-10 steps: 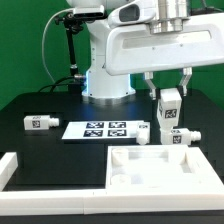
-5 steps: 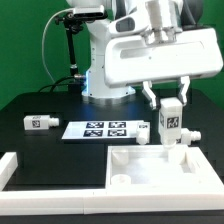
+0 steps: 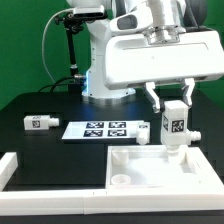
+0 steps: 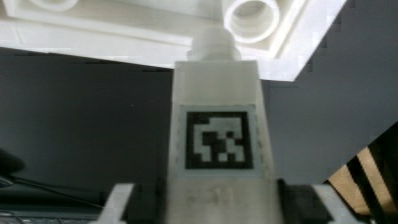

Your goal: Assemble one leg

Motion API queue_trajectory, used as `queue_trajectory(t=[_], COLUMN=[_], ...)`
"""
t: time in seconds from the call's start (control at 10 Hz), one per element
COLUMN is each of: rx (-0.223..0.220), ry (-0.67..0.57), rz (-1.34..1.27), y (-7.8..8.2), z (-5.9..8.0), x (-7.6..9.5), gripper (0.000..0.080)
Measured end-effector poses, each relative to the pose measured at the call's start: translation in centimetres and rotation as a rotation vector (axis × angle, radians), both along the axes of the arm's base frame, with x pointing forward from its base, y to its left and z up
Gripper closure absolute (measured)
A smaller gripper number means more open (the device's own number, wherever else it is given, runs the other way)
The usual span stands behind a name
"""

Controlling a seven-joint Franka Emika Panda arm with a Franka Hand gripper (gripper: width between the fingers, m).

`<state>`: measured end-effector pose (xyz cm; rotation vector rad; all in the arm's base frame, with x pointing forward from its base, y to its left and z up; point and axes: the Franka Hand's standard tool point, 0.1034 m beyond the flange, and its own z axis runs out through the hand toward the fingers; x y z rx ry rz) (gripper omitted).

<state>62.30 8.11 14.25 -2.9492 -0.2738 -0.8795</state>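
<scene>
Tight here, gripper [image 3: 171,108] and its leg [image 3: 172,120] hanging over the far corner of the panel [image 3: 150,186], spare leg [image 3: 143,132] crowding at nine o'clock in the exterior view, second spare leg [image 3: 192,138] close at four, robot base [image 3: 105,85] blocking eleven, bare black table [image 3: 60,150] wide open at eight.

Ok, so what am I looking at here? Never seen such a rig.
The white machine is a robot arm; one picture is taken from off it, the other from a camera on its wrist. Its gripper is shut on a leg, a small white tagged peg, held upright over the white panel. The wrist view shows the peg's tip near a round hole in that panel. On the black table lie three other legs and the marker board.
</scene>
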Motion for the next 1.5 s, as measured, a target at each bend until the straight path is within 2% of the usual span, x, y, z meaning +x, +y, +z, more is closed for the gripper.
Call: queue_trajectory(t=[0.1, 0.2, 0.3, 0.4, 0.7, 1.0, 1.5], rx=[-0.002, -0.001, 0.003, 0.010, 0.022, 0.010, 0.013], ry=[-0.040, -0.025, -0.030, -0.021, -0.005, -0.008, -0.026], rz=[0.014, 0.019, 0.021, 0.020, 0.019, 0.024, 0.025], y=[0.4, 0.7, 1.1, 1.7, 3.0, 2.1, 2.3], z=[-0.7, -1.6, -1.9, -2.6, -3.6, -4.2, -5.2], x=[-0.1, 0.2, 0.8, 0.6, 0.3, 0.6, 0.4], gripper=[0.0514, 0.0514, 0.0514, 0.0514, 0.0514, 0.0514, 0.0514])
